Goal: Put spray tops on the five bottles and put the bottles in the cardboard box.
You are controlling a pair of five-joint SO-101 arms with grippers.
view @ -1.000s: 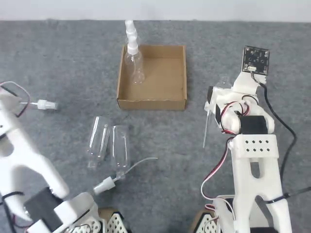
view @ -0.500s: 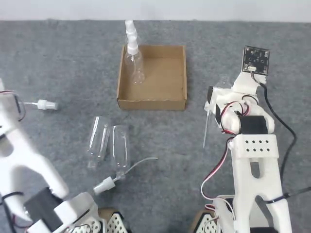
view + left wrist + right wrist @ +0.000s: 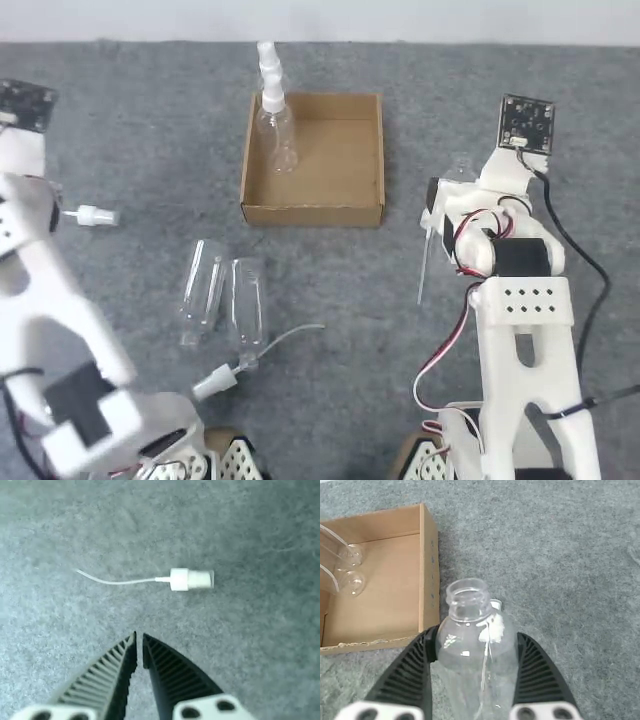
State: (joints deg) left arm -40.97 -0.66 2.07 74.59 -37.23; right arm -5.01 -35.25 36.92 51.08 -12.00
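A white spray top (image 3: pixel 190 579) with a thin curved tube lies on the grey mat just beyond my left gripper (image 3: pixel 139 636), whose fingers are shut and hold nothing. In the high view this spray top (image 3: pixel 95 214) lies at the far left beside the left arm. My right gripper (image 3: pixel 472 635) is shut on a clear bottle (image 3: pixel 470 625) with an open neck, held right of the cardboard box (image 3: pixel 312 205). Capped bottles (image 3: pixel 274 118) lean in the box's far left corner. Two bare bottles (image 3: pixel 225 288) lie side by side in front of the box.
A second spray top (image 3: pixel 222 380) with a long tube lies near the left arm's base. A thin white tube (image 3: pixel 424 262) lies on the mat beside the right arm. The box (image 3: pixel 429 570) stands close beside the held bottle.
The left arm has stretched toward the far side, and its wrist board now shows at the upper left. The spray top beside it has not moved. The right arm is still.
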